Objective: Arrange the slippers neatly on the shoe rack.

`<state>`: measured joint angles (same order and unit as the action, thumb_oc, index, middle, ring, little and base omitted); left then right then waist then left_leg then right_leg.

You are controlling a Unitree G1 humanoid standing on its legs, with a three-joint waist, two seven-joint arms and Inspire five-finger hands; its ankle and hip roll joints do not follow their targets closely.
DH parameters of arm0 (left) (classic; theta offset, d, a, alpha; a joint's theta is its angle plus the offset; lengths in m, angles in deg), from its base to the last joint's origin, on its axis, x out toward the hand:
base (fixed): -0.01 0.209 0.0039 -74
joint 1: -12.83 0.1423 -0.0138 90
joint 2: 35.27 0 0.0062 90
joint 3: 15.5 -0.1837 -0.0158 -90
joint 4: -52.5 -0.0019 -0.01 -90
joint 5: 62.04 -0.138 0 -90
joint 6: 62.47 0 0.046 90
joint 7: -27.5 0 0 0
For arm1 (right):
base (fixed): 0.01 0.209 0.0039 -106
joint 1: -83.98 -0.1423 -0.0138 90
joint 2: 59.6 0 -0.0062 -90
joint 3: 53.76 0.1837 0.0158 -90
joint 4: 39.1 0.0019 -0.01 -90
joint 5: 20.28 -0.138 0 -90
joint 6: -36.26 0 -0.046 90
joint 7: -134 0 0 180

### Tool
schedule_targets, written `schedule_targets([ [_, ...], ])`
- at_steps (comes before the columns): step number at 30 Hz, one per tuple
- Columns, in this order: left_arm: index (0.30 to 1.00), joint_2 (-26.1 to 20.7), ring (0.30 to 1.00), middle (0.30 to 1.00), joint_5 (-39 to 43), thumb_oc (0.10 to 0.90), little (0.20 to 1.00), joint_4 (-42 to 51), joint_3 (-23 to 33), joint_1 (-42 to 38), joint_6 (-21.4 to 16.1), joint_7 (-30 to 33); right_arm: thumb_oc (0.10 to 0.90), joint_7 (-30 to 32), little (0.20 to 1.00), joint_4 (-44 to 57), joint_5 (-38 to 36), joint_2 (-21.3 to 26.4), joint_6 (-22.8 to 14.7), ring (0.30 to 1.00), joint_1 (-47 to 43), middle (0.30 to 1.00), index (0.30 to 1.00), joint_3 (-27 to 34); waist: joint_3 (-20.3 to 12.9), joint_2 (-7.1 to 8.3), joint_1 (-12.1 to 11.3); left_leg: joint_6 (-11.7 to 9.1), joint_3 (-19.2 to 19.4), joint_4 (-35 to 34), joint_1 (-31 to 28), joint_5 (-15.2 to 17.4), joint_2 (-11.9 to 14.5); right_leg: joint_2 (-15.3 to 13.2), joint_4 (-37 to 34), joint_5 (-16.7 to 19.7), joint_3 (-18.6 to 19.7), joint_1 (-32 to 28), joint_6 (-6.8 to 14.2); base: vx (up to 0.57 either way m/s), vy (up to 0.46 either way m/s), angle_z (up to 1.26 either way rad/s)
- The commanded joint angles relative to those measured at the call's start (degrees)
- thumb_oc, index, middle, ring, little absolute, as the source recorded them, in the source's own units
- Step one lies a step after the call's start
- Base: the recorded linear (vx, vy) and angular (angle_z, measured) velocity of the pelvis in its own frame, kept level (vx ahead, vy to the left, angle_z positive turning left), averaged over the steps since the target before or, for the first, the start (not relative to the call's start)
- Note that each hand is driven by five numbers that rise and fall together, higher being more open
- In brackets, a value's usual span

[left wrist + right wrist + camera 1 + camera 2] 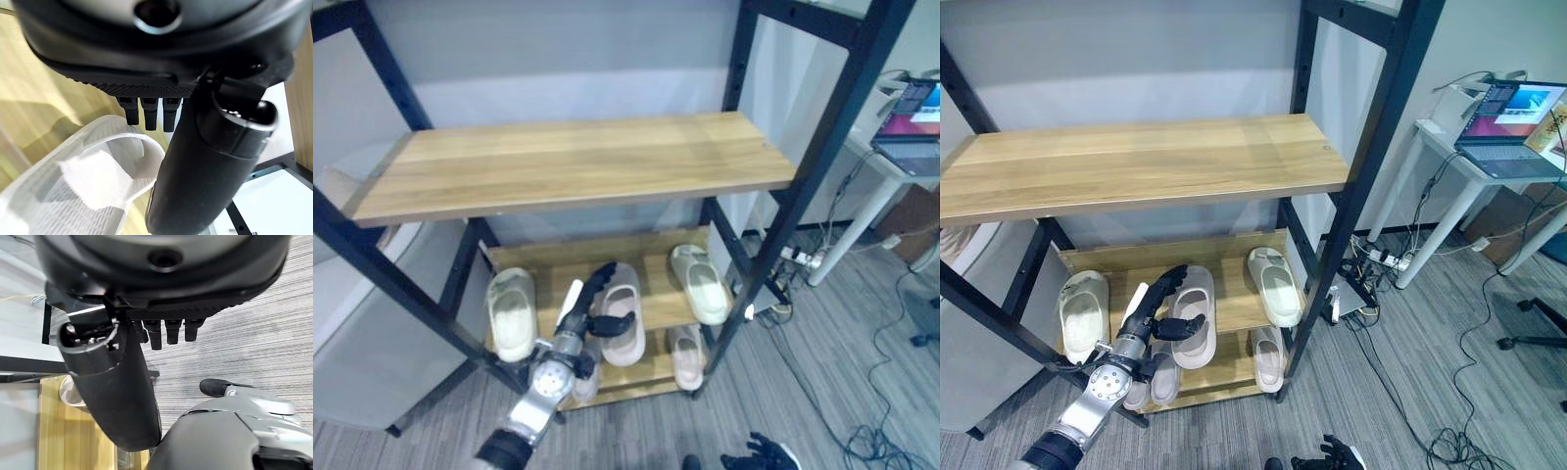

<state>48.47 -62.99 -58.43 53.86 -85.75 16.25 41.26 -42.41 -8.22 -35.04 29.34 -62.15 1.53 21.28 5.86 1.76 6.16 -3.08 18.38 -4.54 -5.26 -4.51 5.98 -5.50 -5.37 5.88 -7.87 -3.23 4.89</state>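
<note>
Left eye view: a shoe rack (773,235) of black perforated metal posts carried a bare top shelf (578,162) of smooth, pale wood-grain board. On the middle shelf (656,294), of the same board, lay a cream slipper (512,313) at the left, a pinkish slipper (625,323) at the centre and another cream slipper (700,284) at the right, all of soft moulded foam, rounded, with broad straps. Below, on the bottom shelf (646,377), lay a pale slipper (685,354) to the right and another (585,377) partly hidden behind the wrist. Left hand (592,305), dark and jointed, reached in from the lower left over the pinkish slipper, fingers straight and spread, thumb turned towards the strap; whether touching, cannot tell.

Right eye view: same rack and slippers; beside it stood a white counter (1449,147) with slim legs, bearing an open laptop (1513,122). Floor (1410,382) of grey striped carpet tiles. Right hand (1332,455) low at the bottom edge; fingers not clear enough to tell.

Left wrist view: straight dark fingers and a thick thumb hung just above a ribbed whitish slipper strap on pale wood.

Right wrist view: fingers pointed at the grey floor, straight, holding nothing
</note>
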Motion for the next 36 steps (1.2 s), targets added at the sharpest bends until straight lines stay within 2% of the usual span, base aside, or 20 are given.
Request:
schedule_targets([
  [1,0.9,-1.37,0.9,0.9,-3.01,0.8,0.9,-2.83,0.86,-12.06,-4.89,3.62,0.8,-0.27,0.9,-0.25,-0.44,1.83,-1.85,0.9,-0.54,0.9,0.9,-1.6,0.23,0.59,1.18,-2.04,-1.43,-0.46,2.29,1.24,0.06,1.45,1.12,-7.96,-0.76,-4.83,2.38,0.03,0.003,-0.14],
  [10,0.9,-1.66,0.9,0.9,-4.85,0.8,0.9,-7.4,1.49,-15.77,-3.48,6.17,0.8,-0.42,0.9,-0.66,-0.57,1.76,-1.93,0.9,-0.19,0.9,0.9,-1.72,-0.12,0.69,2.22,-1.99,0.34,-0.46,2.01,2.0,0.17,1.27,0.77,-7.19,0.53,-3.68,2.88,0.02,0.006,-0.12],
  [11,0.672,-1.76,0.672,0.672,-5.31,0.648,0.672,-7.97,1.38,-16.1,-3.22,6.4,0.8,-0.43,0.9,-0.55,-0.51,1.77,-1.98,0.9,-0.19,0.9,0.9,-1.78,-0.12,0.66,2.3,-1.97,0.42,-0.46,2.01,2.05,0.16,1.23,0.76,-7.18,0.58,-3.61,2.9,0.02,0.008,-0.14],
  [12,0.392,-1.8,0.392,0.392,-5.7,0.461,0.392,-8.81,1.15,-16.64,-2.84,6.51,0.8,-0.47,0.9,-0.48,-0.52,1.81,-2.01,0.9,-0.28,0.9,0.9,-1.84,-0.11,0.6,2.36,-1.94,0.53,-0.46,2.03,2.06,0.15,1.18,0.74,-7.11,0.61,-3.53,2.95,0.01,0.009,-0.12],
  [13,0.3,-1.53,0.3,0.3,-5.82,0.4,0.3,-9.67,0.73,-17.11,-2.4,6.14,0.8,-0.34,0.9,-0.66,-0.55,1.73,-1.98,0.9,-0.61,0.9,0.9,-1.88,-0.05,0.51,2.4,-1.93,0.59,-0.46,2.13,2.08,0.1,1.14,0.68,-7.05,0.71,-3.45,2.99,0.01,0.007,-0.08],
  [21,0.3,-0.5,0.3,0.3,-4.68,0.4,0.3,-8.77,0.43,-14.86,-2.79,3.88,0.8,-0.42,0.9,-0.89,-0.74,1.39,-1.96,0.9,-0.52,0.9,0.9,-1.51,-0.28,0.21,2.29,-1.87,0.16,-0.46,1.73,2.3,-0.17,1.17,0.61,-7.32,0.56,-4.02,2.74,0.0,0.001,-0.01],
  [28,0.3,0.14,0.3,0.3,-2.63,0.4,0.3,-4.18,0.97,-10.41,-3.38,2.35,0.8,-0.2,0.9,-2.1,-1.32,0.85,-1.73,0.9,-0.94,0.9,0.9,-0.42,-0.29,-0.02,1.55,-1.78,-0.7,-0.46,1.47,2.19,-0.37,1.29,0.85,-7.84,-0.1,-4.83,2.39,0.0,0.0,0.0],
  [36,0.3,-0.49,0.3,0.3,4.76,0.4,0.3,9.36,2.96,-1.99,-5.79,-3.35,0.8,-0.31,0.9,-3.97,-1.95,0.36,-1.08,0.9,-1.93,0.9,0.9,1.33,0.2,-0.3,-0.48,-1.64,-1.84,-0.46,1.47,1.64,-0.56,1.5,1.09,-8.18,-1.13,-5.43,1.91,-0.02,-0.01,0.01],
])
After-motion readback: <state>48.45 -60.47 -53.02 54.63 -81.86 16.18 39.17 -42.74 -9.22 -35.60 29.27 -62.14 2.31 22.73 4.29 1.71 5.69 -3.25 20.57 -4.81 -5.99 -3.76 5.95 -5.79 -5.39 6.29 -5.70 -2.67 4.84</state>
